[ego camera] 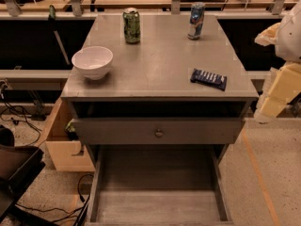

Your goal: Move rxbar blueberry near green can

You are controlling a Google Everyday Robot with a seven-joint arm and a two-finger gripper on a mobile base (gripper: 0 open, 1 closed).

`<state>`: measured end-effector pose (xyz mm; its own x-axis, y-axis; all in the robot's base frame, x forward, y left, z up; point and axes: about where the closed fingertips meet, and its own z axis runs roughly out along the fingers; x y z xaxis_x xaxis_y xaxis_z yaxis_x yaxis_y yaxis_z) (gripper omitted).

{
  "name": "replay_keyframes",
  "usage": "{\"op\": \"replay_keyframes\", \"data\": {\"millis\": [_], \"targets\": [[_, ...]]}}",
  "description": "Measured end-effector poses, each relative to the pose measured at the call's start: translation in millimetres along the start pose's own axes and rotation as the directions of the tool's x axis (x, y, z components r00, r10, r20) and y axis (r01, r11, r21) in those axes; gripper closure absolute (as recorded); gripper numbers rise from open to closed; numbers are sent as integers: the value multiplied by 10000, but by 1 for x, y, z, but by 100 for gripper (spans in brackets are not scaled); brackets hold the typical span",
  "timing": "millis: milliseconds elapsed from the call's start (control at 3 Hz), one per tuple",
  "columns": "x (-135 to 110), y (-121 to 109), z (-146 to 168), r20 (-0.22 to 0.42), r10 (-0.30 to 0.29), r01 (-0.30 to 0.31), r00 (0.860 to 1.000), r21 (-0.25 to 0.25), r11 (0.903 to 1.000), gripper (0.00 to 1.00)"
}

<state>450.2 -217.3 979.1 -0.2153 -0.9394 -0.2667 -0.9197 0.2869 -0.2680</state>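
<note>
One hand (265, 111) hangs beside the table (160, 65), clear of rxbar blueberry (208, 78).

Cropped edges, hidden parts and unreadable print

The gripper (277, 95) hangs at the picture's right border, and the arm (292, 32) above it is cut off by that border. Just left of the gripper, the rxbar blueberry (208, 78) carries white lettering too small to read. Far left of the gripper and lower, a wooden box (59, 147) is half hidden behind the table (155, 95). The open bottom drawer (157, 192) is cropped by the lower border.
</note>
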Motion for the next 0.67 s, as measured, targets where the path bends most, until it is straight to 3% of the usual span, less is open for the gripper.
{"op": "replay_keyframes", "data": {"millis": [333,667], "targets": [[3,-37,13,1811,573,-634,9818,282,9976,0],[-9,-70,39,3633,1054,-1174,9257,109,9930,0]]}}
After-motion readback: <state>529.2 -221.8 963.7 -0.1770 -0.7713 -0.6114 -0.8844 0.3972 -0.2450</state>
